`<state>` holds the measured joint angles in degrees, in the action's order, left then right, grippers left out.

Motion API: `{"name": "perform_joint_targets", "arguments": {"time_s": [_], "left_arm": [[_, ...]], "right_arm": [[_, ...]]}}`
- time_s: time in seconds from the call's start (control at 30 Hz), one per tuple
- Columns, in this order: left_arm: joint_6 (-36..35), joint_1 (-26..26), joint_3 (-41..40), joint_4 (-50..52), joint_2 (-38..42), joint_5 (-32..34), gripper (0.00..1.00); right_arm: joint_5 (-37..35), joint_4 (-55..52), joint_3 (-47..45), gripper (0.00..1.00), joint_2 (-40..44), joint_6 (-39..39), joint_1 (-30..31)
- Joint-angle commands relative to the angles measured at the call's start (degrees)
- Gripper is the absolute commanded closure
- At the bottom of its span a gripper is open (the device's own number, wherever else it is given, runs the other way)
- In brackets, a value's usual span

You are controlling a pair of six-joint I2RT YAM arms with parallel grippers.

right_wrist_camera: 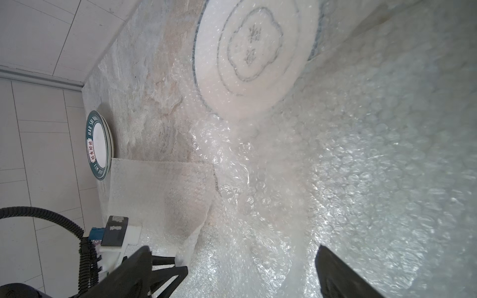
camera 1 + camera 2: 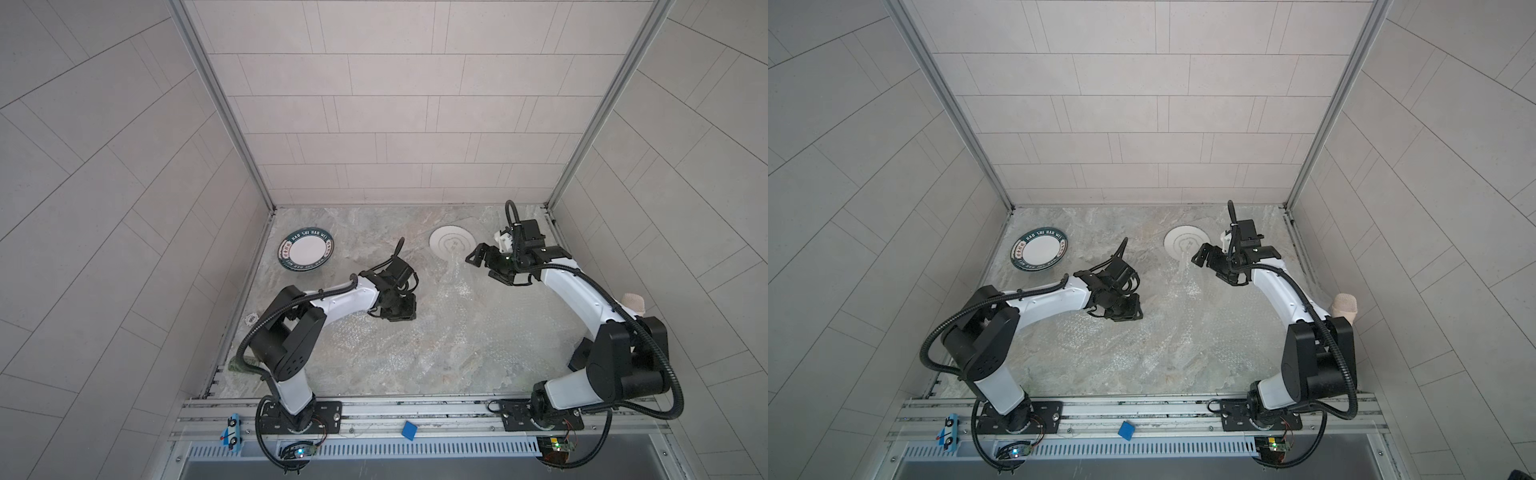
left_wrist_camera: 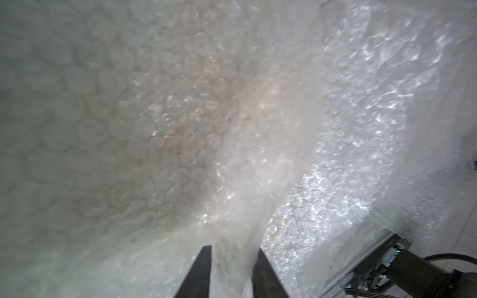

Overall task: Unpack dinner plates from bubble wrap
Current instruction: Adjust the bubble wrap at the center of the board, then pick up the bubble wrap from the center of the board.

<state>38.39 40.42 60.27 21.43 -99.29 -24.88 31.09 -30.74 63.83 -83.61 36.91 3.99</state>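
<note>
The grey-ringed plate is lying by the worktop's far edge, seemingly w/ bubble wrap trailing over it (glare is making that hard to confirm). The green-rimmed plate is sitting bare near the far-left corner. The right end effector is hovering wide open, empty. The left end effector is standing part-open astride a wrap fold; can't tell if it's gripping. Best approach, imo: pinching only the film's loose edge & peeling low, w/o dragging the plate.
</note>
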Motion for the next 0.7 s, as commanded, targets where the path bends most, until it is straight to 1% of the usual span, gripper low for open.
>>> {"name": "perform_joint_targets", "arguments": {"time_s": [0.0, 0.07, 0.13, 0.17, 0.23, 0.3, 0.4, 0.53, 0.57, 0.6, 0.67], "left_arm": [[2.83, 0.24, -2.37, -10.02, 1.49, -7.49, 0.35], [2.83, -0.16, -3.25, -10.74, 3.92, -9.04, 0.24], [2.83, -1.15, -4.02, -11.32, 7.1, -11.19, 0.19], [4.45, -1.7, -4.5, -12.29, 9.11, -12.99, 0.16], [5.37, -2.31, -5.04, -14.65, 12.72, -17.24, 0.1], [5.47, -2.41, -4.83, -16.06, 15.61, -21.53, 0.06], [7.66, -2.45, -5.51, -20.09, 18.83, -25.66, 0.05], [12.47, -4.53, -7.37, -27.36, 21.61, -26.74, 0.05], [12.89, -5.19, -7.75, -27.38, 21.99, -25.45, 0.05], [11.72, -5.56, -7.76, -24.57, 22.28, -21.92, 0.05], [9.05, -6.77, -7.55, -20.58, 21.49, -17.4, 0.03]], "right_arm": [[1.13, -1.28, 0.43, 0.0, -0.67, -0.35, -1.35], [1.86, -0.62, 1.02, 0.0, -1.83, -0.04, -1.96], [1.71, -0.45, 2.1, 0.0, -2.6, -0.08, -2.14], [1.65, -0.45, 2.7, 0.0, -3.07, -0.01, -2.27], [1.69, 0.03, 3.52, 0.0, -4.11, 0.58, -2.49], [1.74, 1.01, 4.17, 0.0, -5.31, 1.51, -2.6], [1.26, 3.48, 4.44, 0.0, -6.91, 3.34, -2.8], [-0.49, 5.59, 5.87, 0.01, -10.08, 4.98, -3.81], [-0.98, 6.11, 6.61, 0.02, -11.27, 5.06, -4.11], [-2.5, 6.0, 7.71, 0.02, -12.58, 4.5, -4.24], [-5.24, 6.0, 9.84, 0.03, -15.63, 3.11, -4.25]]}}
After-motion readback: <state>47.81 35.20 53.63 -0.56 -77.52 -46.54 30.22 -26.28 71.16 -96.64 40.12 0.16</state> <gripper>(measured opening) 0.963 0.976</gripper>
